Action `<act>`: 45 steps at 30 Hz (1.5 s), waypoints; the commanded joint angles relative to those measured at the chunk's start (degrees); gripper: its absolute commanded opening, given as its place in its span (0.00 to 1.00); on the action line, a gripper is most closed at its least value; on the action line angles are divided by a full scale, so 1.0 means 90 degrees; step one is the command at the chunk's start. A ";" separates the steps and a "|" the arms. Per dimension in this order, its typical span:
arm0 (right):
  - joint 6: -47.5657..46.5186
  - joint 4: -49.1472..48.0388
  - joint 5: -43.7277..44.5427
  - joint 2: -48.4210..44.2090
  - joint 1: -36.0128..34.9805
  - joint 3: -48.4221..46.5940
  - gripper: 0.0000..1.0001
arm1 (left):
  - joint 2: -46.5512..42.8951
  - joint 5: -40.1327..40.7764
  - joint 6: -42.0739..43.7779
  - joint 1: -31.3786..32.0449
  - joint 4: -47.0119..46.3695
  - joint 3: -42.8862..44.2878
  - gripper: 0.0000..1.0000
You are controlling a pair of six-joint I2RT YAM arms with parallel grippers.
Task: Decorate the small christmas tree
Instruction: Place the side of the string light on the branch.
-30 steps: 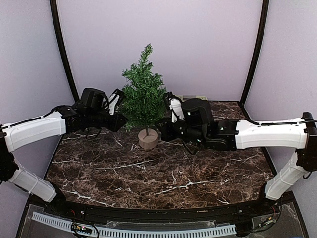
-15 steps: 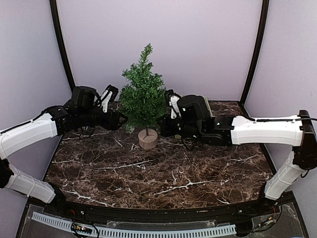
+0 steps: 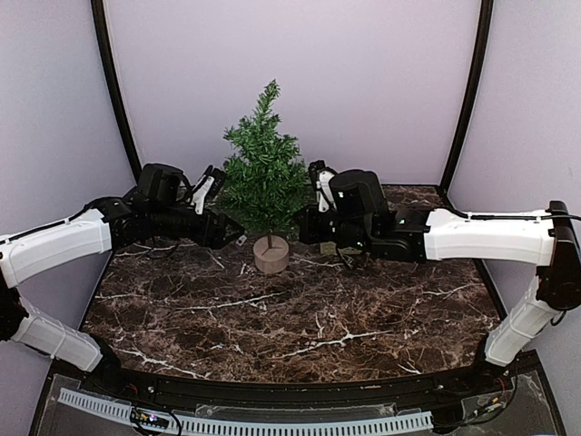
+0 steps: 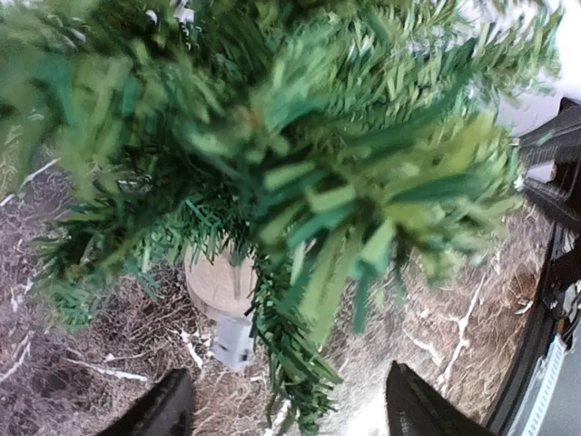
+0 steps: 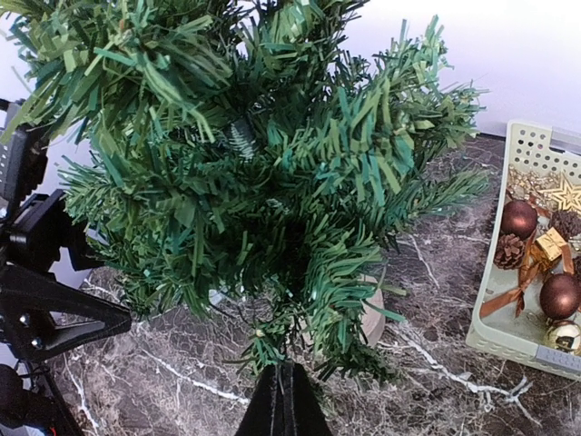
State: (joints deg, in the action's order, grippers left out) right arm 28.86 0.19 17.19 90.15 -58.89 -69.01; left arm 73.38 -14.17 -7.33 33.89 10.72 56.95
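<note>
Where the small christmas tree (image 3: pixel 263 173) stood: upright at the back middle of the tabletop (image 3: pixel 272 318), between the two arms.
Tree: dark green with bristly branches, its thin trunk set in a round tan base (image 3: pixel 270 254).
On the tree: a small silvery piece (image 5: pixel 241 136) sat among the upper branches, and a small pale grey piece (image 4: pixel 234 341) hung low near the base; both were too blurred to identify.
Left jaws: apart, the two dark fingers (image 4: pixel 168 409) spread wide and pointed at the lower branches from the tree's left side.
Right jaws: together, the fingers (image 5: pixel 283 400) forming one dark point just under the lowest branches on the tree's right side.
Arms: the left arm (image 3: pixel 64 245) and right arm (image 3: pixel 481 238), white with black wrists, extended toward the tree from either side.
Basket: a pale slotted basket (image 5: pixel 508 341) sat on the tabletop near the tree, holding brown baubles (image 5: pixel 519 218), a pine cone (image 5: pixel 510 250), a gold star (image 5: pixel 567 193) and a small gold gift box (image 5: pixel 549 245).
Tabletop: dark brown marble with white veins.
</note>
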 commanded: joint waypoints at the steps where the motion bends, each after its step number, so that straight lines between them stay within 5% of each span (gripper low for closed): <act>1: -0.0003 -0.0046 0.0058 -0.0060 0.0102 -0.0164 0.00 | 0.0171 -0.0251 -0.0101 -0.0040 -0.0057 0.0132 0.69; 7: 0.0015 -0.0050 0.0051 0.0000 0.0165 -0.0091 0.00 | 0.0163 -0.0188 -0.0208 -0.0041 -0.0155 0.0035 0.27; 17: 0.0246 0.0035 -0.0257 -0.0149 0.0189 0.0384 0.00 | 0.0183 0.0003 -0.0500 -0.0039 -0.0426 -0.0129 0.00; 32: 0.0473 -0.1048 -0.0267 0.0236 0.0236 0.0980 0.00 | 0.0177 0.0470 -0.0584 -0.0133 -0.0558 -0.0234 0.00; 41: 0.0232 -0.2496 -0.1292 0.0594 0.0393 0.1296 0.00 | 0.0280 0.0545 -0.0322 -0.0416 -0.0897 -0.0159 0.00; 45: 0.0245 -0.2853 -0.1511 0.0763 0.0405 0.1344 0.00 | 0.0241 0.0689 -0.0189 -0.0435 -0.0842 -0.0061 0.23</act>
State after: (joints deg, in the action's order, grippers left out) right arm 31.75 -17.89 7.33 95.48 -55.42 -57.78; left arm 76.07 -9.80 -10.96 30.52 4.80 55.64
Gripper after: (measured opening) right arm 0.004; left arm 0.122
